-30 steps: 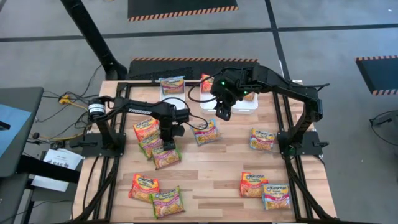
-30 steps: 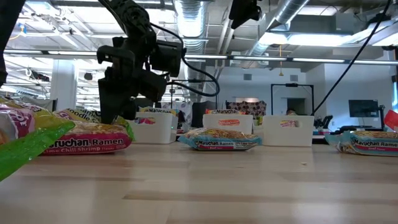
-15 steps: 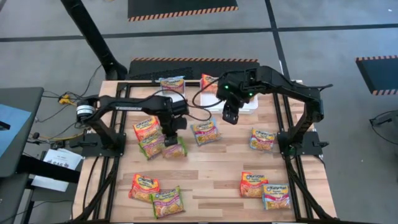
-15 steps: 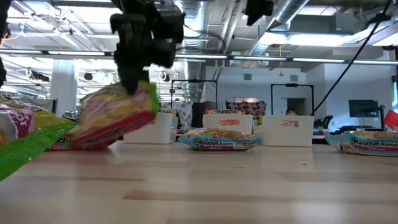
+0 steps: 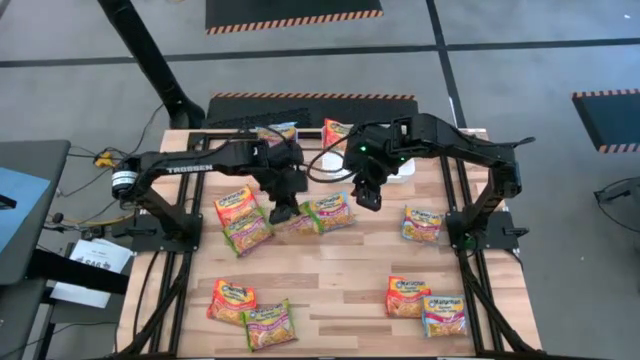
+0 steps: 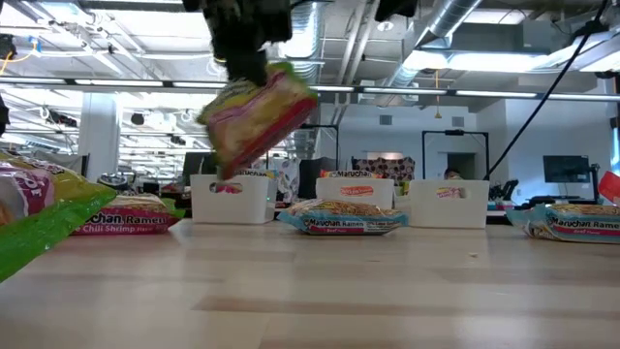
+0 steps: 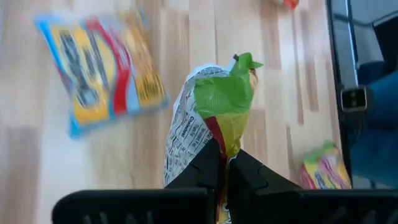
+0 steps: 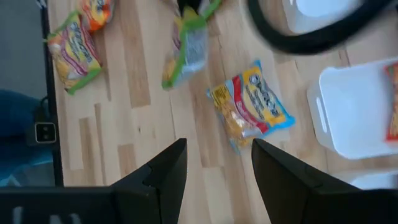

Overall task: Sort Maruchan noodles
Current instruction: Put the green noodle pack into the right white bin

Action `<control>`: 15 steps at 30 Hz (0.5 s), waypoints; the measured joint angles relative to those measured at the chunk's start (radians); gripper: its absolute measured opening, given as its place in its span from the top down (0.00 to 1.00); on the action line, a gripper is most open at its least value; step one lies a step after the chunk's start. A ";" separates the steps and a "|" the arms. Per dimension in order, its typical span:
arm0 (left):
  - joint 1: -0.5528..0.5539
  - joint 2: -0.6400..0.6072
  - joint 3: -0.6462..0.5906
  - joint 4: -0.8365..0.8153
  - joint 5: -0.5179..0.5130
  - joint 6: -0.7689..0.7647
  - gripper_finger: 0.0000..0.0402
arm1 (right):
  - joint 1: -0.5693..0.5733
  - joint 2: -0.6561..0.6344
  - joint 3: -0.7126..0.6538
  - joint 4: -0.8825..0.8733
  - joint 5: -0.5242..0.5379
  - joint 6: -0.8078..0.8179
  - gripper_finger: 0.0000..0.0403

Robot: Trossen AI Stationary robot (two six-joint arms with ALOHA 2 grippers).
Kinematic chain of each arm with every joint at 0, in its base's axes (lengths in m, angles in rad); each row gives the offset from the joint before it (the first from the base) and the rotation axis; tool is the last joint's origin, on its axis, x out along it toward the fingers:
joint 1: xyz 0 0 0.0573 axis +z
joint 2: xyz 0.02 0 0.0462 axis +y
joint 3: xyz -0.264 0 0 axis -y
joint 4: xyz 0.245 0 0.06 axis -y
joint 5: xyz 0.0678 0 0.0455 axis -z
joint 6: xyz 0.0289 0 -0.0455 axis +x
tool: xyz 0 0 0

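Observation:
My left gripper (image 6: pixel 248 60) is shut on a green-edged Maruchan noodles packet (image 6: pixel 258 118), high above the table's middle, and the packet (image 7: pixel 214 118) shows edge-on in the left wrist view. A blue-edged packet (image 5: pixel 331 211) lies flat on the table just right of it. Above that packet's right end my right gripper (image 5: pixel 367 196) hovers open with nothing between its fingers (image 8: pixel 161 171). Several more packets lie flat: an orange one (image 5: pixel 234 206) and a green one (image 5: pixel 248 233) at the left, others along the near edge. My left gripper pinches one end of the green-edged packet (image 7: pixel 219 144) between its two fingers. The fingers slant down from above. The packet hangs tilted below them, lifted clear of the table, its green far edge (image 7: pixel 225 93) pointing away.
White bins (image 6: pixel 230 199) (image 6: pixel 354 192) (image 6: pixel 448 204) stand in a row along the far side. Packets lie near the front left (image 5: pixel 232 300) (image 5: pixel 266 323), the front right (image 5: pixel 409 295) (image 5: pixel 443 315) and the right (image 5: pixel 422 223). Bare wood shows in the middle front.
My left gripper has risen steeply with the green-edged packet, drifting a little toward the table's right and far side. The packet lay flat beside the left pile; now it hangs tilted, clear of the table. My right gripper has drifted slightly toward the near edge, still open.

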 joint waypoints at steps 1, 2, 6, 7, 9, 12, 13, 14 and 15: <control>0.000 0.000 0.014 0.005 -0.004 0.014 1.00 | 0.001 0.001 0.000 0.014 0.000 0.000 0.50; 0.001 -0.001 0.023 0.016 -0.011 0.028 1.00 | 0.004 0.004 0.000 0.034 0.000 0.000 0.50; 0.000 0.000 0.058 0.043 -0.024 0.071 1.00 | 0.008 0.008 -0.001 0.102 0.000 0.000 0.50; 0.000 0.000 0.068 0.051 -0.025 0.081 1.00 | 0.011 0.008 -0.001 0.119 0.000 0.002 0.50; 0.000 0.000 0.078 0.063 -0.030 0.093 1.00 | 0.014 0.010 -0.001 0.144 0.000 0.031 0.50; 0.000 0.000 0.085 0.096 -0.040 0.093 1.00 | 0.019 0.014 -0.001 0.165 0.000 0.095 0.50; 0.000 0.000 0.087 0.113 -0.039 0.095 1.00 | 0.018 0.014 -0.001 0.165 0.000 0.116 0.50; 0.000 0.000 0.087 0.128 -0.039 0.100 1.00 | 0.018 0.013 -0.001 0.166 0.000 0.137 0.50; 0.000 0.000 0.087 0.136 -0.039 0.106 1.00 | 0.019 0.013 0.000 0.165 0.000 0.157 0.50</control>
